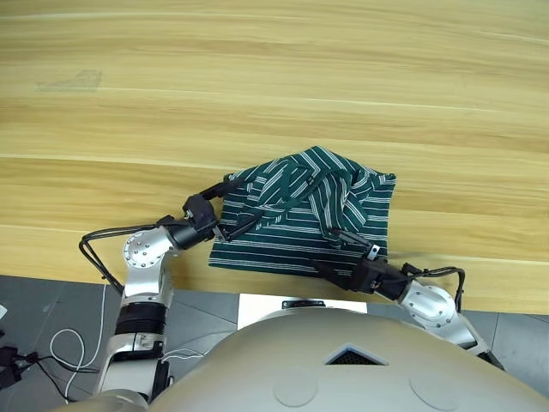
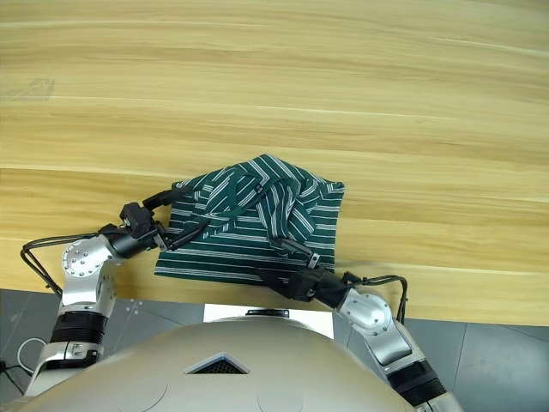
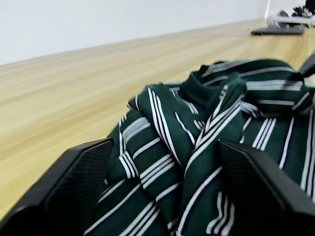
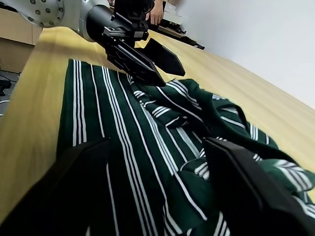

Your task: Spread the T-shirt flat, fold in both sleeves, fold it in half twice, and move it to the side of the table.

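Left eye view: T-shirt (image 1: 296, 225) lies near the front edge of the table (image 1: 257, 77), roughly centred between the two arms.
T-shirt look: dark green with thin white stripes. It is crumpled, not flat. The far half is bunched into raised folds, and the near half lies smoother against the wood.
Table: light wood-grain top, with the grain running side to side.
Left gripper (image 1: 244, 221): at the shirt's left edge, pointing inward toward the bunched folds and low to the tabletop.
Left fingers (image 3: 78, 182): spread wide apart, with a raised ridge of striped cloth sitting in the gap between them. They are not pinching it.
Right gripper (image 1: 324, 247): over the shirt's near right part, angled in from the front right corner.
Right fingers (image 4: 246, 196): spread wide, with striped cloth below and between them and nothing clamped.
Right wrist view: the left gripper is seen across the shirt, its two black fingers apart just above the cloth edge.
Floor: grey tiles below the table front, with loose cables (image 1: 60, 348) on the robot's left.
Far table end: dark flat items (image 3: 278, 30), too blurred to identify.
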### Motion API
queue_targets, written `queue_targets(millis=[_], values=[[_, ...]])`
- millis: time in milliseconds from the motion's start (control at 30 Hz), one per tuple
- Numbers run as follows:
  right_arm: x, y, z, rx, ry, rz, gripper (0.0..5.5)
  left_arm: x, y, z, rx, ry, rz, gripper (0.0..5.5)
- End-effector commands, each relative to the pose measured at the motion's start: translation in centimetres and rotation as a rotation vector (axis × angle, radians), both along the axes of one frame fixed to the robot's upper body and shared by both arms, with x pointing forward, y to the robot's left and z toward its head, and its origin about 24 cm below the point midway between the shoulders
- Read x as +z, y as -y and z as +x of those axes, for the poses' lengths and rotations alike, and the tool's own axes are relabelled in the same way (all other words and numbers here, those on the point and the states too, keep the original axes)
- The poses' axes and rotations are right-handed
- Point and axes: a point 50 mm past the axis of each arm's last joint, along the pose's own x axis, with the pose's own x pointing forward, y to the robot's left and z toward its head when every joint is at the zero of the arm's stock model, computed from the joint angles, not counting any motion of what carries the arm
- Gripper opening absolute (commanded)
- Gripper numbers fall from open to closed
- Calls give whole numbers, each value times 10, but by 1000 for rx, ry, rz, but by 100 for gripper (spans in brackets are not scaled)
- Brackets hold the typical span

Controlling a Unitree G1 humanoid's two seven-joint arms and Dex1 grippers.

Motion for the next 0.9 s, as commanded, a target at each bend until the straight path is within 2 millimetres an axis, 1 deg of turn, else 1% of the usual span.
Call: queue_targets(millis=[33, 167, 333, 600, 767, 867, 900], values=[[-3, -1, 2, 0, 5, -7, 342, 2, -1, -5, -70, -2, 21, 393], [-5, 3, 1, -14, -3, -14, 342, 9, 1, -18, -125, -15, -35, 393], [-13, 6, 0, -34, -19, -29, 342, 13, 3, -22, -144, -25, -73, 393], [-9, 9, -2, -50, -4, -15, 342, 1, 5, -15, -72, -126, -61, 393], [-8, 9, -3, -53, 3, -8, 342, -6, 9, -16, -73, -170, -52, 393], [-8, 8, -4, -56, 7, -5, 342, -7, 10, -18, -85, -178, -47, 393], [-8, 8, -4, -57, 8, -4, 342, -7, 10, -20, -91, -179, -46, 377]])
